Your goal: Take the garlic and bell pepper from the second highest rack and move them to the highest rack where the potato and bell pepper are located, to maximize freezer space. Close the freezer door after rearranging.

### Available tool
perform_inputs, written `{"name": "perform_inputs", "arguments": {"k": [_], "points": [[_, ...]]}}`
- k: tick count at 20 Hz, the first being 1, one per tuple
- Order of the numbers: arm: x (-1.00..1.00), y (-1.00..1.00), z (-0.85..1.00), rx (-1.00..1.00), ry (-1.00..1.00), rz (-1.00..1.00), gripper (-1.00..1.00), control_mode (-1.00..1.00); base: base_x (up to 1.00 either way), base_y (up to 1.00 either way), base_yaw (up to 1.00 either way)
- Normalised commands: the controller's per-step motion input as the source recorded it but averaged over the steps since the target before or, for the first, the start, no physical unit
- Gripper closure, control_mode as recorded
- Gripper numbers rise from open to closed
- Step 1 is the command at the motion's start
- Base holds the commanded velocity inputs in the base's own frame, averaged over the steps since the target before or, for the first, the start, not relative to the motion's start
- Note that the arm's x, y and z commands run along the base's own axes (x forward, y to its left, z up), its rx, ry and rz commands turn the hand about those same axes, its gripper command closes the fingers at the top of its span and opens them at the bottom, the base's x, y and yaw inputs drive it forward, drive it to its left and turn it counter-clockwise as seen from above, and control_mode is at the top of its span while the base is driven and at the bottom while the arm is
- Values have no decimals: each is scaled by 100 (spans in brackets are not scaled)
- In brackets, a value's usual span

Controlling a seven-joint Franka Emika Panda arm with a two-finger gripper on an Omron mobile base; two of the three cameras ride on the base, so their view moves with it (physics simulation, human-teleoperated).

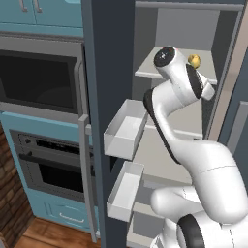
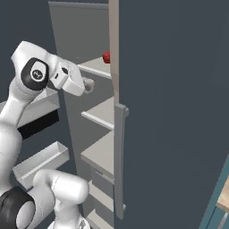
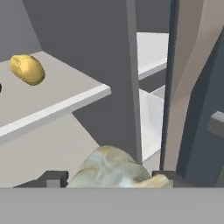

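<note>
Garlic [image 3: 111, 168] sits closest to the hand camera, pale and lumpy, clamped between the two dark fingertips [image 3: 52, 178] of the gripper [image 2: 88, 85]. It is held in the air inside the open freezer, just below the highest rack [image 3: 57, 107]. On that rack lies the yellow potato [image 3: 27, 69], and a red bell pepper [image 2: 106, 57] beside it.
</note>
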Motion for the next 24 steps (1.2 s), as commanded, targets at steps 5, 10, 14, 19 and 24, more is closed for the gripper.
{"name": "perform_inputs", "arguments": {"k": [5, 10, 14, 19, 24], "points": [[50, 0, 31, 0, -3, 0, 100, -100, 0, 0, 0], [61, -1, 0, 0, -4, 4, 100, -100, 0, 0, 0], [59, -8, 0, 0, -4, 7, 100, -100, 0, 0, 0], [66, -12, -2, 0, 0, 11, 100, -100, 0, 0, 0], [65, -14, 0, 0, 0, 15, 100, -100, 0, 0, 0]]}}
